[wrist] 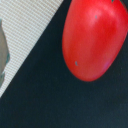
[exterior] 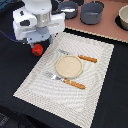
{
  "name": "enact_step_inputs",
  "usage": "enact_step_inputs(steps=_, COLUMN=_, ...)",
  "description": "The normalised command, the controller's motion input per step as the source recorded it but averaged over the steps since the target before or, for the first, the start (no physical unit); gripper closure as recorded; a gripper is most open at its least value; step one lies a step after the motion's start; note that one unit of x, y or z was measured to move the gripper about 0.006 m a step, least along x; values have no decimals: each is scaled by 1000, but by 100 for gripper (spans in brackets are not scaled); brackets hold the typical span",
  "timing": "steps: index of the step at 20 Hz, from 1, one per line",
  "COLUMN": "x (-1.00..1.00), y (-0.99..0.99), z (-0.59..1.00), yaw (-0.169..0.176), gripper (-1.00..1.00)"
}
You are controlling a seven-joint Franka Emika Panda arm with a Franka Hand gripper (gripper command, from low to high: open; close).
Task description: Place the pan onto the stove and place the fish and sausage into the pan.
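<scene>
The arm hangs low over the sausage [exterior: 37, 49], which lies on the black cloth just beside the placemat [exterior: 95, 65] edge, at the exterior view's left. The gripper [exterior: 38, 44] is hidden under the wrist housing, so whether its fingers are spread or pressed together cannot be told. In the wrist view the sausage [wrist: 95, 39] sits off-centre. A sound grasp likely needs centring over it and closing across its short width. The pan [exterior: 68, 8] rests on the stove [exterior: 107, 27].
</scene>
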Motion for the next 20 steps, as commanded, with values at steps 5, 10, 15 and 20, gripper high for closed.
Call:
enact_step_inputs(steps=5, x=-170, y=-3, z=-257, yaw=-37, gripper=-100)
enact_step_inputs(steps=10, x=-103, y=0, z=-310, yaw=-48, gripper=-100)
enact_step_inputs(steps=15, x=-249, y=-12, z=-279, yaw=-37, gripper=-100)
enact_step_inputs(steps=20, x=-400, y=-31, z=-227, yaw=-34, gripper=-100)
